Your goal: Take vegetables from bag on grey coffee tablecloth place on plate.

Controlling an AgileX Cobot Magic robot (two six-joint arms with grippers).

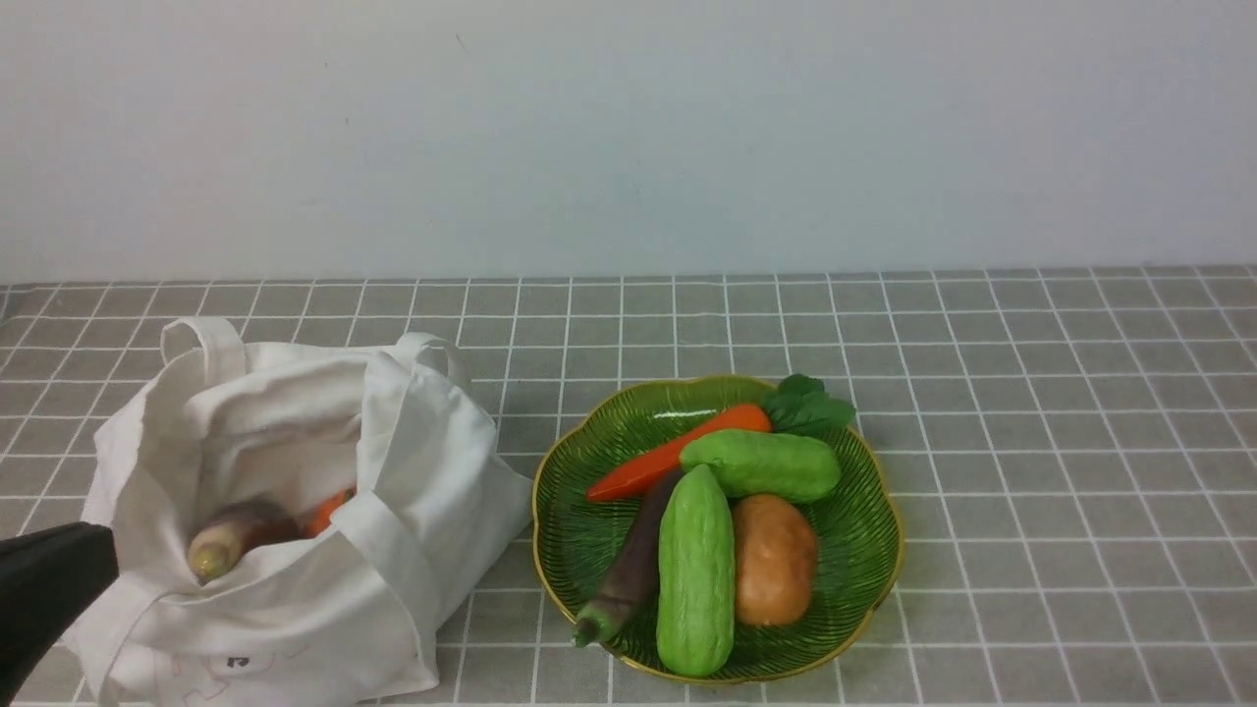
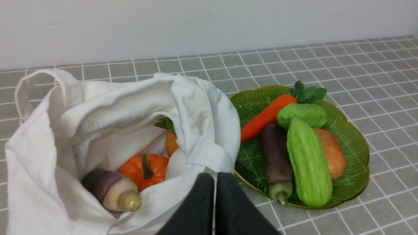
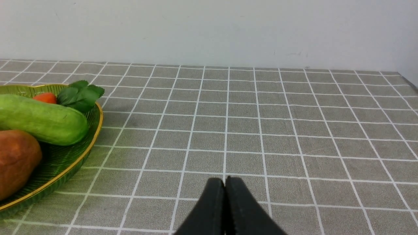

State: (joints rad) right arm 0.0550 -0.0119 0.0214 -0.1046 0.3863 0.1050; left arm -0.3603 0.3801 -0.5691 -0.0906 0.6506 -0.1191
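Observation:
The white cloth bag (image 1: 295,511) stands open on the left of the grey coffee tablecloth (image 1: 1031,442). Inside it lie a purple-and-cream root (image 2: 111,192), a small orange pumpkin (image 2: 143,169) and a white piece (image 2: 176,164). The green plate (image 1: 854,579) beside it holds two pale green gourds (image 1: 695,570), an orange carrot (image 1: 678,452), a purple root (image 1: 633,565) and a brown potato (image 1: 774,558). My left gripper (image 2: 215,178) is shut and empty, at the bag's near rim. My right gripper (image 3: 225,182) is shut and empty over bare cloth, to the plate's right.
A plain white wall (image 1: 628,128) stands behind the table. In the front view only the black tip of my left arm (image 1: 44,589) shows at the left edge; the right arm is out of that view.

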